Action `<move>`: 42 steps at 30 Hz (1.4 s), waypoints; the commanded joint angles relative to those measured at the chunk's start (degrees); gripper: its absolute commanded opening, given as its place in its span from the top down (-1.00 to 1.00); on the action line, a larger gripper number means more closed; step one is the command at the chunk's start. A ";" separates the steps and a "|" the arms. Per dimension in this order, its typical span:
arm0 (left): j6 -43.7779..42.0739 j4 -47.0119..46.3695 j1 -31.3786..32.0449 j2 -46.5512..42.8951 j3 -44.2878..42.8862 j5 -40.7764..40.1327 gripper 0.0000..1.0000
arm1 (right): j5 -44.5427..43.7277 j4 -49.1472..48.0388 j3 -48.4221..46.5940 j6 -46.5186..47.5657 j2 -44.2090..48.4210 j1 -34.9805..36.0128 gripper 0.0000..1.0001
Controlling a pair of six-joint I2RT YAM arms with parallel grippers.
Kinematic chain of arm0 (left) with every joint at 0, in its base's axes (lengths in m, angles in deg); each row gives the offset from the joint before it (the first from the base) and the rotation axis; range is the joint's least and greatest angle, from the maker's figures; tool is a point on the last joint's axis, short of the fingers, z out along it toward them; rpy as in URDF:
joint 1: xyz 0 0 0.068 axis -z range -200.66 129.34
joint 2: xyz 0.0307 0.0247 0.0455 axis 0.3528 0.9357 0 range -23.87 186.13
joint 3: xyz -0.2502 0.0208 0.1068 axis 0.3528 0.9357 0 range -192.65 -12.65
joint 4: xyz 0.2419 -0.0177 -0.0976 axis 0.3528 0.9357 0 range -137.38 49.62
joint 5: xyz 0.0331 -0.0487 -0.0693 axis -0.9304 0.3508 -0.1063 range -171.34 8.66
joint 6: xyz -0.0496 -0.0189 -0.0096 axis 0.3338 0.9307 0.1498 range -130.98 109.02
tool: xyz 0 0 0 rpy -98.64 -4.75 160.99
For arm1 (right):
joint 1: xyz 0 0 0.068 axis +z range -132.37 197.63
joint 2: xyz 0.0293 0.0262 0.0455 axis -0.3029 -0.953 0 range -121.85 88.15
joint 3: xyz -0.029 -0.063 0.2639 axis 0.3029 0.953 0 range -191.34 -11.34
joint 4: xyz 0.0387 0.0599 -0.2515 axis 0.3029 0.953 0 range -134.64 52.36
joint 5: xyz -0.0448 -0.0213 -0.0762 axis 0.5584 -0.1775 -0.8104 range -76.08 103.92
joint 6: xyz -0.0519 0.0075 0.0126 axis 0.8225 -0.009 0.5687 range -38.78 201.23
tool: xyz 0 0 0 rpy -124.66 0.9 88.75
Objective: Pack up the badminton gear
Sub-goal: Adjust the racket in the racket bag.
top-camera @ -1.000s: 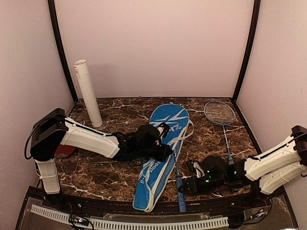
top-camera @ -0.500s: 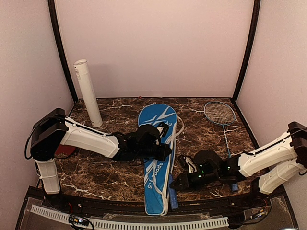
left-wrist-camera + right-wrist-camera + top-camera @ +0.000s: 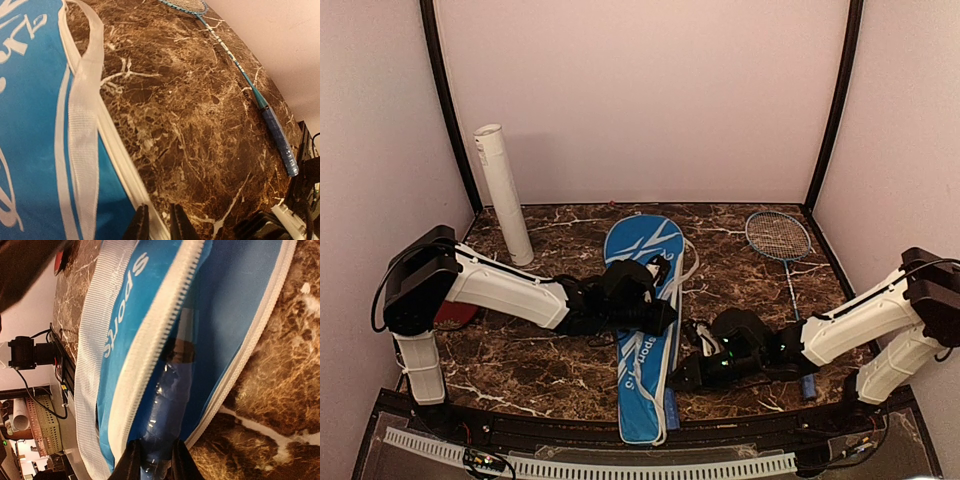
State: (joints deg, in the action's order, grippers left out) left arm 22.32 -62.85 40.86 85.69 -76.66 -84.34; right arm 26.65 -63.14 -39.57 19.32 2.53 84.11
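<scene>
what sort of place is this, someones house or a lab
Most likely a robot lab test cell, not a home: a marble-look tabletop boxed in by plain pale walls, the left arm and right arm bolted at its near edge, and a slotted white cable duct with loose wiring along the front.

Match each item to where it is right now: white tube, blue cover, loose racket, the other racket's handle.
Items:
1 white tube
2 blue cover
3 loose racket
4 other racket's handle

Places:
A in the cover's open mouth, held by the right gripper
B lying at back right
C standing at back left
D lying flat in the centre

Pairs: 1-C; 2-D; 3-B; 4-A
</scene>
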 commanded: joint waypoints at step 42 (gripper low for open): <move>12.57 18.47 8.79 -7.60 6.07 -4.56 0.26 | -3.09 -7.60 -0.62 -1.38 -2.59 -0.82 0.63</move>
State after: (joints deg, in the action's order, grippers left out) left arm 34.84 -46.52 49.38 78.46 -70.73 -88.28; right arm 24.18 -67.80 -39.55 17.28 0.47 83.56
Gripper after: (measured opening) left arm 0.425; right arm 0.191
